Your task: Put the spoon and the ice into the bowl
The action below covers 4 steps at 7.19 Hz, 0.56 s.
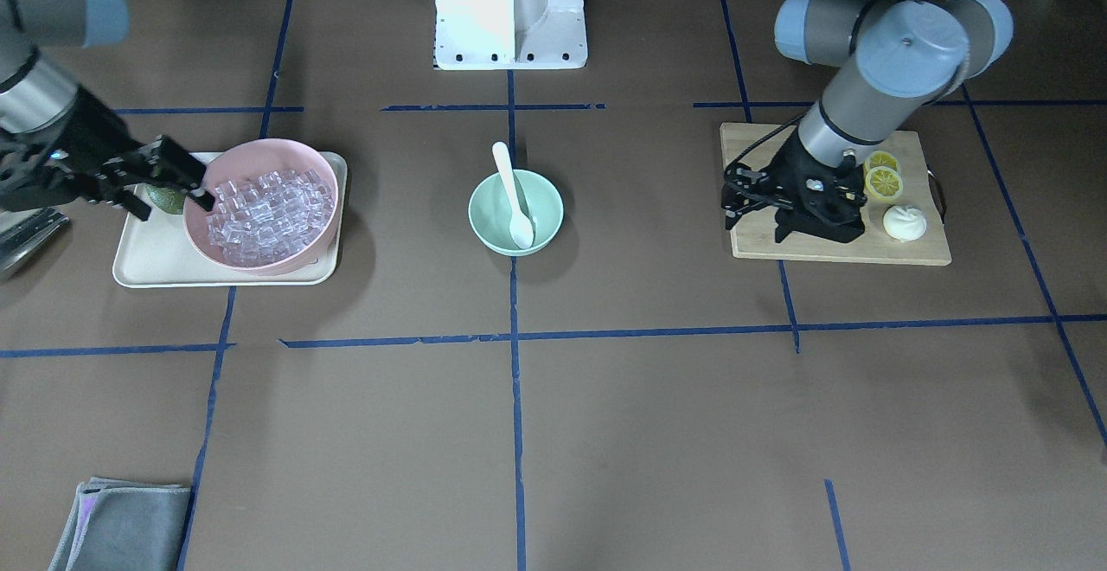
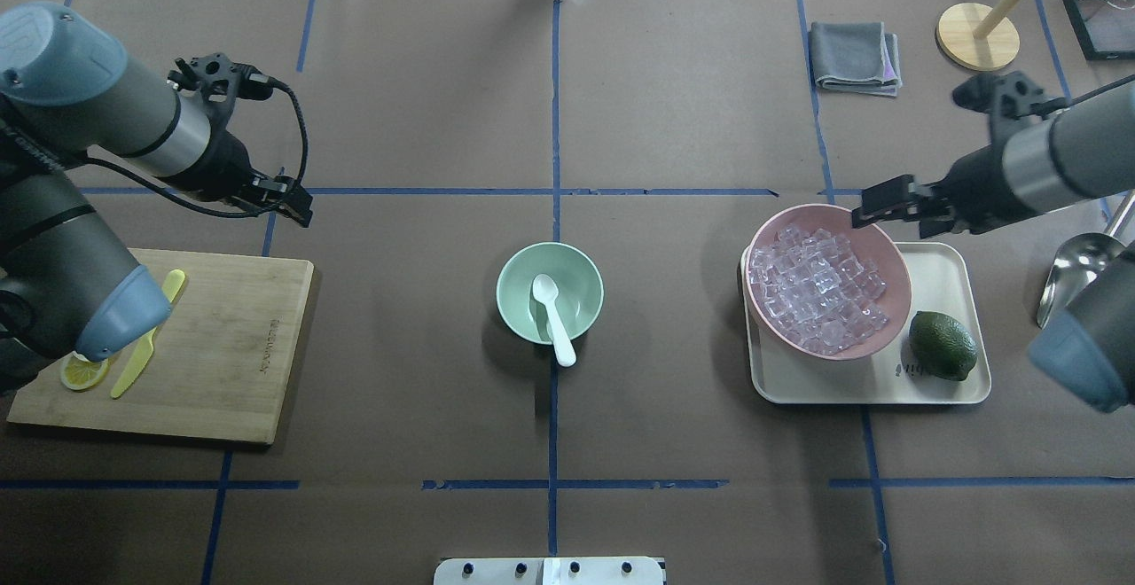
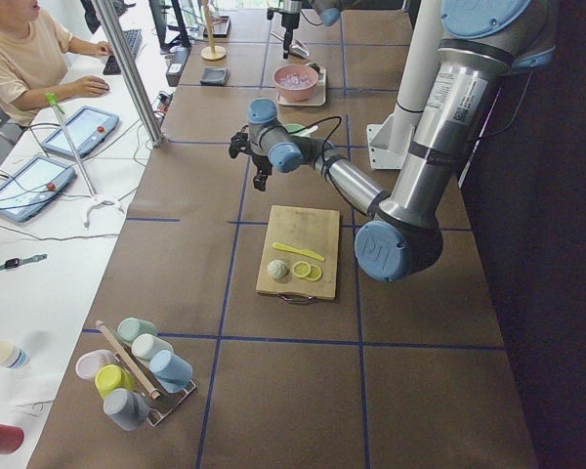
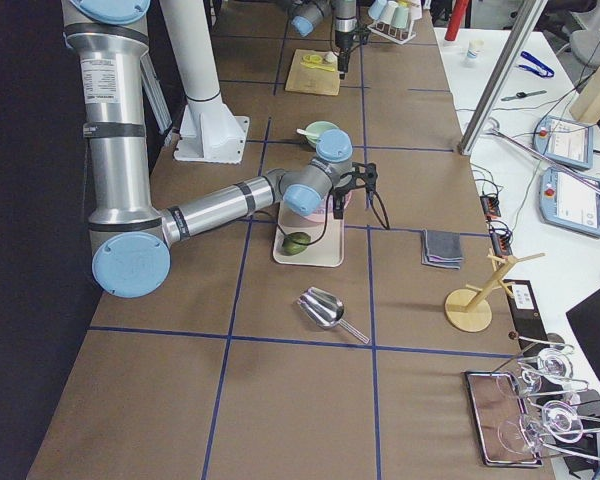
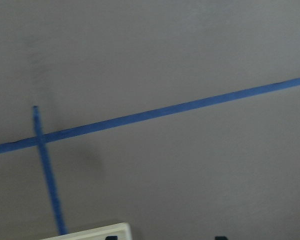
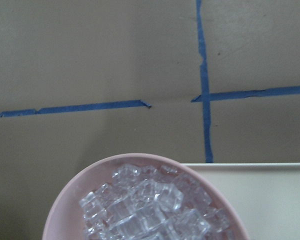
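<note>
With the spoon (image 2: 551, 315) already in the mint bowl (image 2: 507, 297), well aside of the right pincer (image 2: 903, 211), we lower that pincer, jaws spread wide, onto one ice cube (image 2: 820, 292) just beneath it in the pink bowl (image 1: 259, 147) and close gently, since a wet cube is likely to slip.

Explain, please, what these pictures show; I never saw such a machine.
These are two robot arms, left and right, at one table, each with a two-finger gripper. Two pictures look down, one from behind the robot, one facing it; two look along the table from its ends; two come from wrist cameras. A white spoon lies in a mint-green bowl. Ice cubes fill a pink bowl on a tray, beside an avocado. The right gripper hovers at that bowl's rim; the left gripper hangs near a cutting board. Both look open and empty.
</note>
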Motion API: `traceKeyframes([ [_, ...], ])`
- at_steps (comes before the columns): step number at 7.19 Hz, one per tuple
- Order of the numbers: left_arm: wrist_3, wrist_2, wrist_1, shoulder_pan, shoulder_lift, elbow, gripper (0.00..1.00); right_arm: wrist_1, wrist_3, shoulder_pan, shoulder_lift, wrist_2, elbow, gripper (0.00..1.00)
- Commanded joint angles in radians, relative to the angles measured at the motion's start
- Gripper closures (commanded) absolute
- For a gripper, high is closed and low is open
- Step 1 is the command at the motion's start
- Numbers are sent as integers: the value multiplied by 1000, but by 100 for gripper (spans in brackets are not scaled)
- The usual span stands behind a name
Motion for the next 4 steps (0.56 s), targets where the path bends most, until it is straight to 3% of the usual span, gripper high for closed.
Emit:
traceKeyframes([
  [1, 26, -12, -1, -13, 25, 0, 26, -118, 17, -167, 37, -190, 53, 2],
  [4, 24, -12, -1, -13, 25, -3, 23, -120, -63, -255, 31, -348, 22, 13],
])
